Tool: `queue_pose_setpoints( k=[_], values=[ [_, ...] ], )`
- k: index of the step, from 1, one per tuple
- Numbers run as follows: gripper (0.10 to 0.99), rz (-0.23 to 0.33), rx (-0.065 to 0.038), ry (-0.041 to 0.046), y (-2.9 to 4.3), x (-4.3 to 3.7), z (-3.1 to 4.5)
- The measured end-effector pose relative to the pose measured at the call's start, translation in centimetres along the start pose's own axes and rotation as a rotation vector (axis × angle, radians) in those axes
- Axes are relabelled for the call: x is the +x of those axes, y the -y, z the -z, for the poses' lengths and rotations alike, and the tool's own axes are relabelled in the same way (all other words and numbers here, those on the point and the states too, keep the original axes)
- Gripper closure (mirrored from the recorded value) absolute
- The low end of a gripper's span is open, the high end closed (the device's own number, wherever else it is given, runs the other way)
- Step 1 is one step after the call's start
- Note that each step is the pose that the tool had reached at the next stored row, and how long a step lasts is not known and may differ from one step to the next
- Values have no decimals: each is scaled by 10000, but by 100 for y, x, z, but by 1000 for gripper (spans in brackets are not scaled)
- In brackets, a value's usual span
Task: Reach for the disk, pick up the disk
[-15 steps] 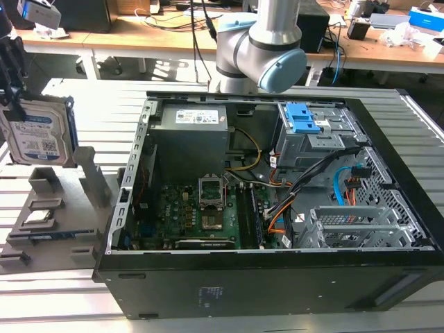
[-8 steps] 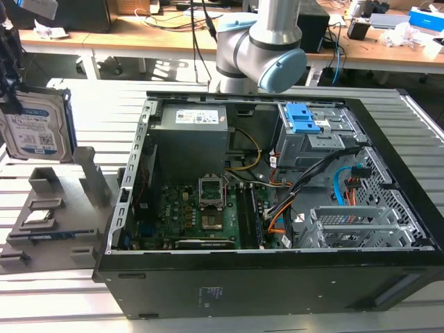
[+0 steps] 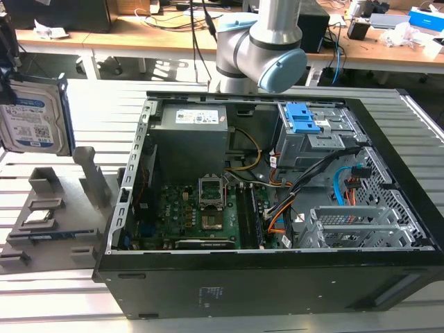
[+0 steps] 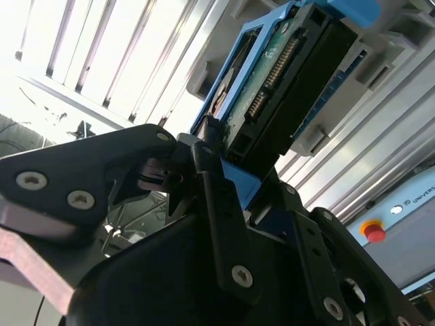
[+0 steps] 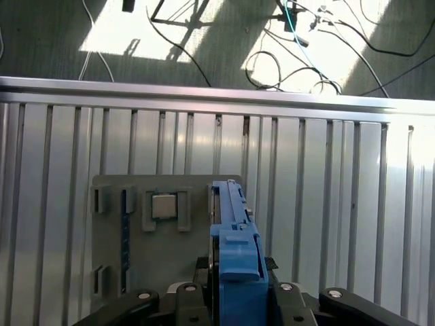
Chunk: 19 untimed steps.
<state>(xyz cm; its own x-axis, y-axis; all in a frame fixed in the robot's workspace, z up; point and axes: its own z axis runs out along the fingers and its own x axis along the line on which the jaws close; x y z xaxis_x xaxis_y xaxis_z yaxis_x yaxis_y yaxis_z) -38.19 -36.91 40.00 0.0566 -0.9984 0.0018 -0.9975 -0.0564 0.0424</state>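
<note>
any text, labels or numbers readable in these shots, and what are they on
Label on the disk: print and barcodes, too small to read.
Sticker on the power supply: too small to read.
Lettering on the grey panel in the second wrist view: cut off at the edge, not readable.
Nothing can be quoted.

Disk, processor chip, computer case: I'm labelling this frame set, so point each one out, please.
disk [image 3: 31, 119], exterior view, on its white-and-blue label.
processor chip [image 5: 163, 205], first wrist view, on its grey top.
computer case [image 3: 277, 291], exterior view, on its black side wall.
</note>
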Motion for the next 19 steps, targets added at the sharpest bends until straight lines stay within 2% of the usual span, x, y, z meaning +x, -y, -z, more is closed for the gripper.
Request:
queue_pose_setpoints(
  k=[11, 15, 19],
  values=[
    [718, 0, 0, 1, -8, 1, 297],
    [718, 0, 0, 1, -9, 1, 352],
    [718, 0, -1, 0, -11, 1, 440]
  ],
)
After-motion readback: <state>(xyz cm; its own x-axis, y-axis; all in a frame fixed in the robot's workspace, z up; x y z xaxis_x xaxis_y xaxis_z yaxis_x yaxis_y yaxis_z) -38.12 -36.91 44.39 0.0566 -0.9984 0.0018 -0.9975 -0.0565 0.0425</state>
